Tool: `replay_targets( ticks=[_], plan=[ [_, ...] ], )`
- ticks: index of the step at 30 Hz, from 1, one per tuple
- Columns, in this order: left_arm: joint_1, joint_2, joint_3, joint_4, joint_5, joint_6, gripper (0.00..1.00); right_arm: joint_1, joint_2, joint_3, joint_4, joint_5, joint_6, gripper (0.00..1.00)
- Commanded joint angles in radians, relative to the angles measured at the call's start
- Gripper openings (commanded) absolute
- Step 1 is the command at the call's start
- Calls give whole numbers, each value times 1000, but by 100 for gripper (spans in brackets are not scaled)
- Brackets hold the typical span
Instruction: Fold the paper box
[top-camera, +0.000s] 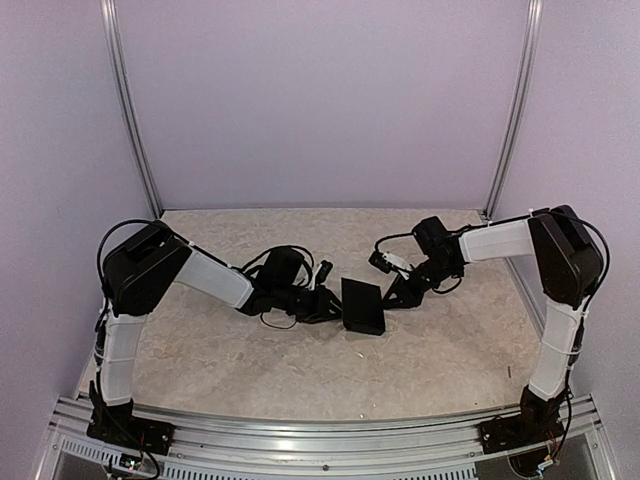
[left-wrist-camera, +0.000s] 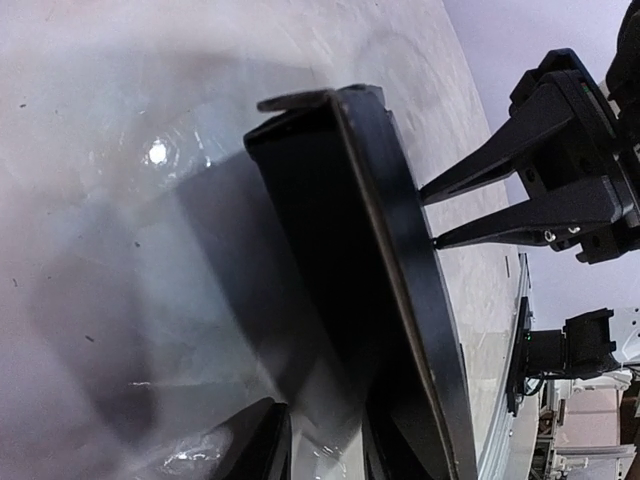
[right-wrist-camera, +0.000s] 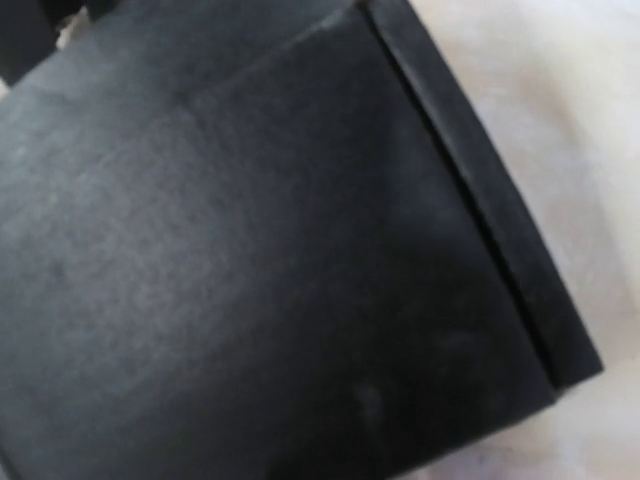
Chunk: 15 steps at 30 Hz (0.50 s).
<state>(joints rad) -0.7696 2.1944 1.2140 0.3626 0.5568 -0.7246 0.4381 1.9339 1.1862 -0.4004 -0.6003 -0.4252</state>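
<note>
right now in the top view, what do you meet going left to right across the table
left arm → left gripper → box → right gripper → right arm

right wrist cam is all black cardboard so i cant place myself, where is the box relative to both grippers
Observer: From the top camera, the paper box sits mid-way across the table, between the arms, with the left gripper at its left edge.
Operator: is my right gripper on it
Observer: In the left wrist view the right gripper has its fingers apart, tips at the box's far face; any pinch is hidden.
Operator: is it lying flat
Observer: No, there it stands raised off the table, casting a shadow.
</note>
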Motion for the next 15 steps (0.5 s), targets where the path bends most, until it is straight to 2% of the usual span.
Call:
replay_targets(
  ticks=[1,15],
  plan=[
    [-20,-10,-3,38,49,27,26,-8,0,-32,-9,40,-9,19],
    [-36,-29,40,21,60,36,26,-31,-8,-39,1,17,-6,21]
  ],
)
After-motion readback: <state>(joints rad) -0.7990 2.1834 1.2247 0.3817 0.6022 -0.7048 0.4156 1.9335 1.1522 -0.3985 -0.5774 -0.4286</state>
